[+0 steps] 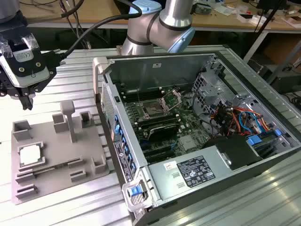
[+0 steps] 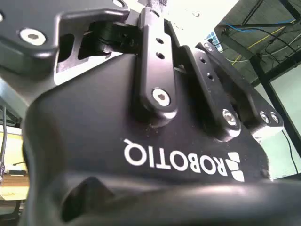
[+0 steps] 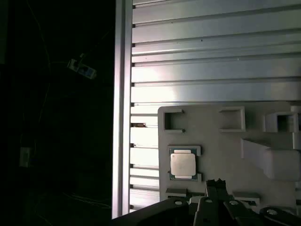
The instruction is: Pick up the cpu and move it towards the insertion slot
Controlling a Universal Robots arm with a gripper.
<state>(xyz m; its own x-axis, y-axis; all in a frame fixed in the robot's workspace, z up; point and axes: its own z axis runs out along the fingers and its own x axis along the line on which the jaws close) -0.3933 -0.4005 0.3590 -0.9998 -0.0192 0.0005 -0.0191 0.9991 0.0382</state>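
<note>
The pick-up isn't made yet: the gripper [image 1: 24, 98] hangs above the tray [image 1: 63, 157], jaws shut, and the cpu [image 1: 30, 155] sits untouched, wanting a square descent.

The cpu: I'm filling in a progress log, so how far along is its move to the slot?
Done: nothing yet; the cpu lies seated in the grey tray. In hand: the gripper hangs above the tray, apart from the cpu. Left: the pickup and the carry to the insertion slot inside the open computer case.
</note>
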